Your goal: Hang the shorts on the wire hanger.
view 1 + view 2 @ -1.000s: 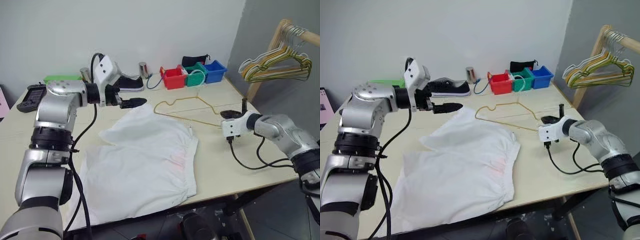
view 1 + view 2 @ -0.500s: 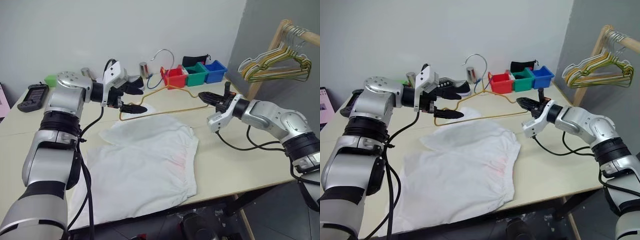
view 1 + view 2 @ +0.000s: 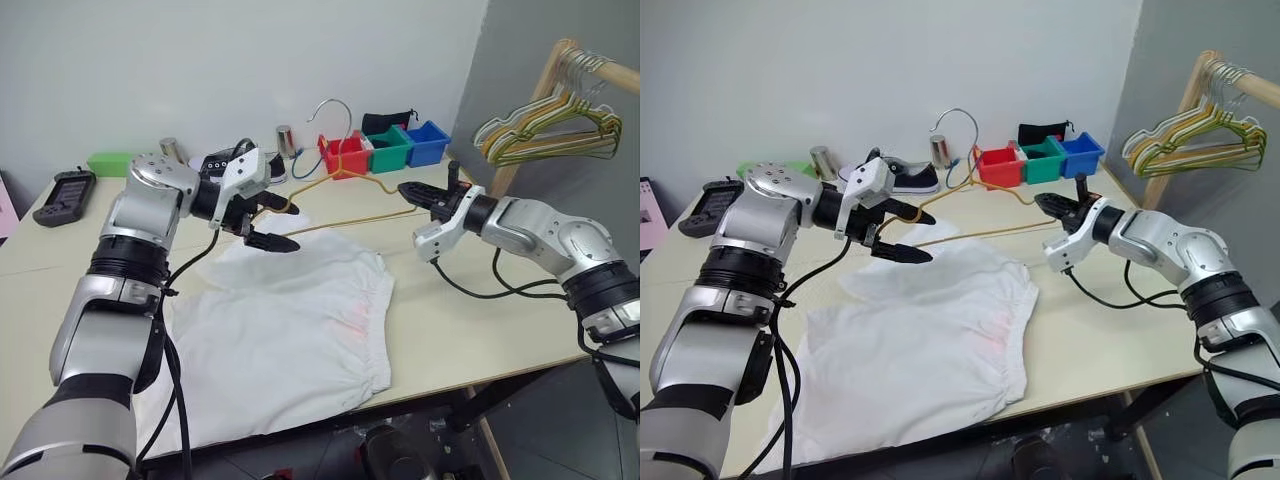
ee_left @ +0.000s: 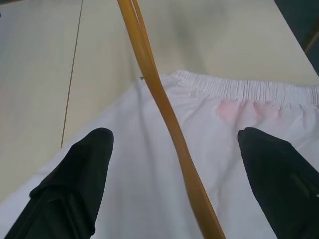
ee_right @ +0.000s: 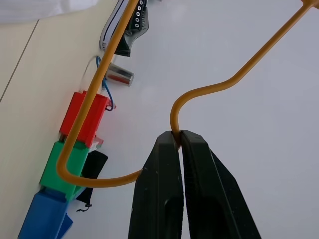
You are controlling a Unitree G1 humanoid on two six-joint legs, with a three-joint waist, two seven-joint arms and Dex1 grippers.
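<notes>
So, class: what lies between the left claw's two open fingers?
In the left wrist view, the wire hanger runs through the gap between the left claw's fingers, with the white shorts spread on the table beneath.

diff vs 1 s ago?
The right tool, shut on the wire hanger, has lifted it off the table and swung it left, so it now hangs tilted above the shorts. The left tool came down and in, its open fingers now either side of the hanger's far end. The shorts lie as before.
</notes>
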